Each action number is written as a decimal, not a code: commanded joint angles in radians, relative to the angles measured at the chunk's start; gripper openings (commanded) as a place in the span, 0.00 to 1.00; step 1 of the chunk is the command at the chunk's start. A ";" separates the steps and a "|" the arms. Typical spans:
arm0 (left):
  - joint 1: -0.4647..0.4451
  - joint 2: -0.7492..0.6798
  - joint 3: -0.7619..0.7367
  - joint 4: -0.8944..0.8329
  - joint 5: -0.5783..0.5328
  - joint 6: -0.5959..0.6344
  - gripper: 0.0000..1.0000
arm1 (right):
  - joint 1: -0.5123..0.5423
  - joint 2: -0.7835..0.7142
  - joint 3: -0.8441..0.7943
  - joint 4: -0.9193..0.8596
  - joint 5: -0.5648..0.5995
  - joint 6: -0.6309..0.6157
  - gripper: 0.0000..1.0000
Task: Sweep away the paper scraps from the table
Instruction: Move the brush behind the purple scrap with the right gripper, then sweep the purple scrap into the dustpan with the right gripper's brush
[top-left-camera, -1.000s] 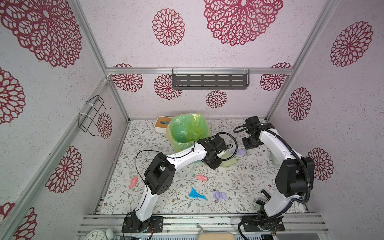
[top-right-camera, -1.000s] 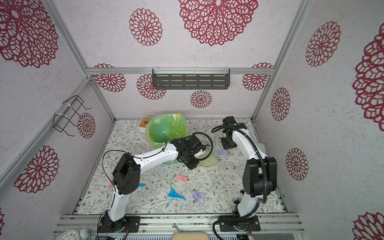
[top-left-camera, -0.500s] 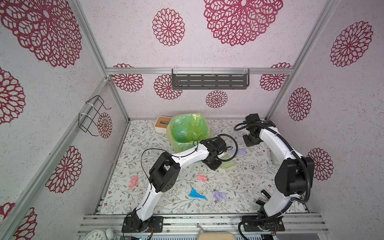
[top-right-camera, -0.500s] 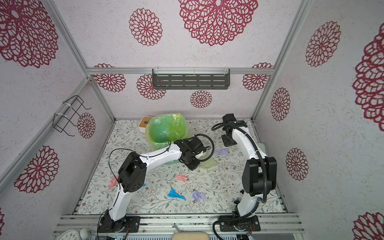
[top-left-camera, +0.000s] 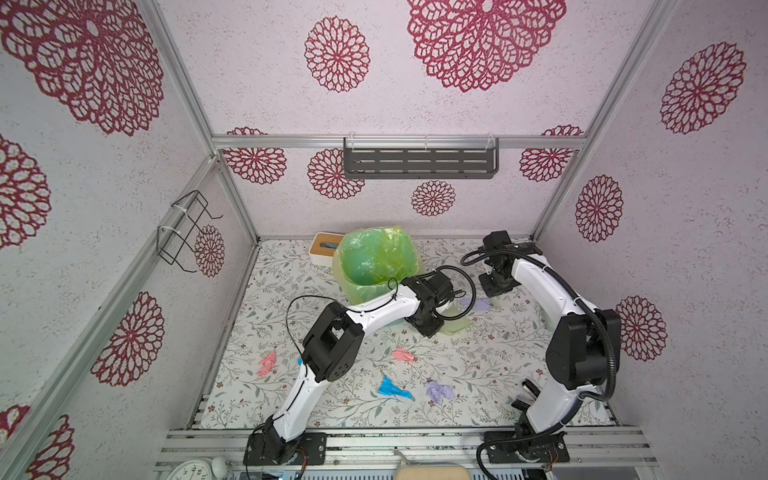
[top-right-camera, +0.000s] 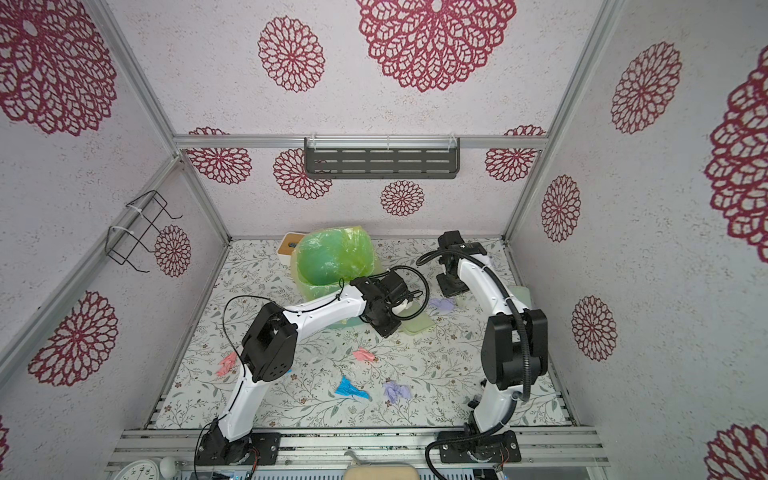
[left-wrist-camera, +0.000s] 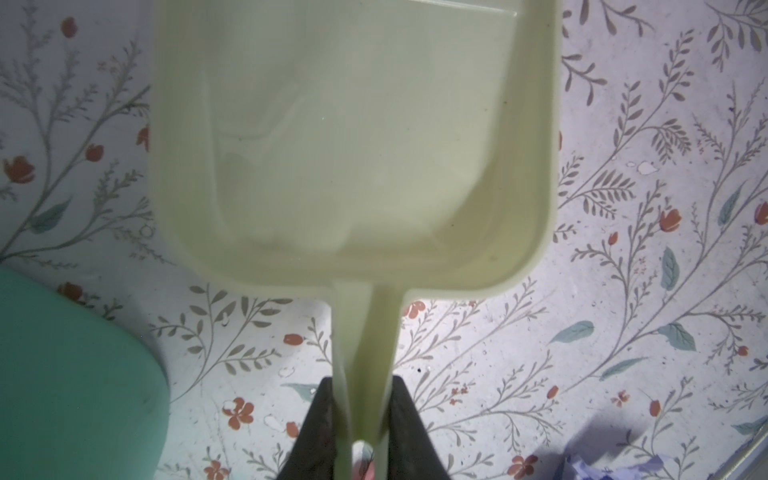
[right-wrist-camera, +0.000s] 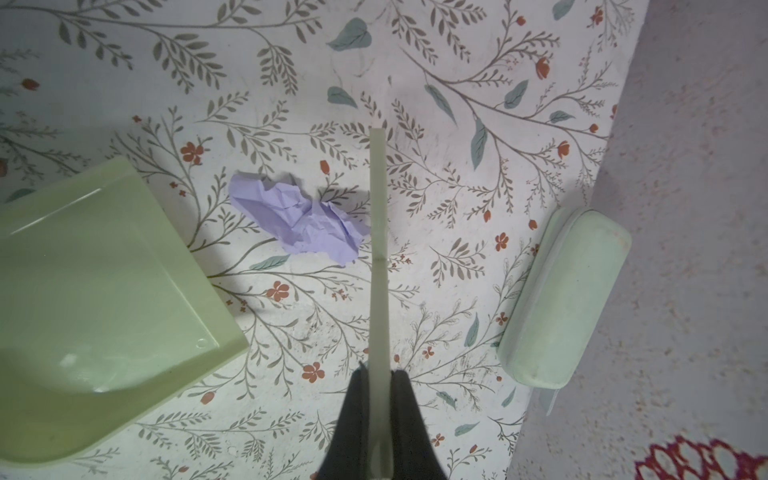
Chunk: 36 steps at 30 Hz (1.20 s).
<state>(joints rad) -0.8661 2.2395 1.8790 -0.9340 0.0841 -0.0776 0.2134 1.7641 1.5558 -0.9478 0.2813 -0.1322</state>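
Observation:
My left gripper (left-wrist-camera: 362, 419) is shut on the handle (left-wrist-camera: 365, 353) of a pale green dustpan (left-wrist-camera: 353, 145), which lies on the table (top-left-camera: 478, 361) beside the bin, also seen as the dustpan (top-left-camera: 455, 324). My right gripper (right-wrist-camera: 379, 407) is shut on a thin pale green sweeping blade (right-wrist-camera: 379, 249), seen edge-on. A lilac paper scrap (right-wrist-camera: 295, 216) lies against the blade, between it and the dustpan (right-wrist-camera: 95, 299). Nearer the front lie two pink scraps (top-left-camera: 267, 363) (top-left-camera: 403, 355), a blue scrap (top-left-camera: 392, 388) and a lilac scrap (top-left-camera: 439, 390). The dustpan's tray holds nothing.
A teal bin with a yellow-green liner (top-left-camera: 376, 259) stands at the back, with a white box topped in wood (top-left-camera: 325, 247) to its left. A pale green oblong case (right-wrist-camera: 565, 295) lies by the right wall. The two arms' bases sit on the front rail.
The right gripper with its blade has shifted slightly towards the lilac scrap. The left arm's elbow has edged right; the dustpan has hardly moved.

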 joint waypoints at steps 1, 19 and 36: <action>0.012 0.029 0.022 -0.008 -0.008 0.019 0.11 | 0.028 -0.026 -0.011 -0.030 -0.040 -0.006 0.00; 0.012 0.036 0.006 -0.009 -0.017 0.017 0.10 | 0.078 -0.069 -0.014 -0.056 0.058 -0.002 0.00; 0.019 0.017 -0.036 -0.017 -0.014 0.012 0.10 | 0.084 0.062 0.113 -0.054 0.019 -0.025 0.00</action>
<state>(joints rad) -0.8650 2.2459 1.8473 -0.9546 0.0662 -0.0746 0.2920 1.8271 1.6466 -0.9863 0.3107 -0.1406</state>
